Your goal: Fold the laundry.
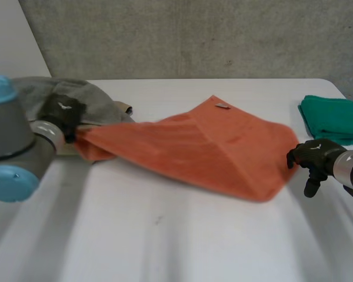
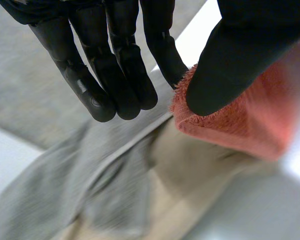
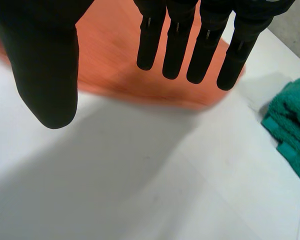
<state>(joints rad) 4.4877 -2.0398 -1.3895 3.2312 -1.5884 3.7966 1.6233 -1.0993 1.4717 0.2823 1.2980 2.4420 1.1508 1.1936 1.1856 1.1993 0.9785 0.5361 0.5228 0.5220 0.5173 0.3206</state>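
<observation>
Left hand [image 1: 63,113] is pinching the orange towel [image 1: 212,147] corner; right hand [image 1: 312,155] is hanging its fingers [image 3: 205,45] straight, empty, over the white bench [image 1: 165,235], concrete wall [image 1: 194,35] behind.

**Soft, even light on a pale table**

Bright, diffuse light falls from above on the white table [image 1: 176,235]; nothing on it glares; the orange towel [image 1: 212,147] is well lit on its upper face, darker in the folds along its ridge, and lays a faint, soft-edged shadow on the table just under its near edge; the green towel [image 1: 332,117] is evenly lit; the grey wall [image 1: 194,35] behind looks duller than the table; on the left hand [image 2: 120,45], small pale glints sit on the black fingers [image 2: 92,100].
</observation>
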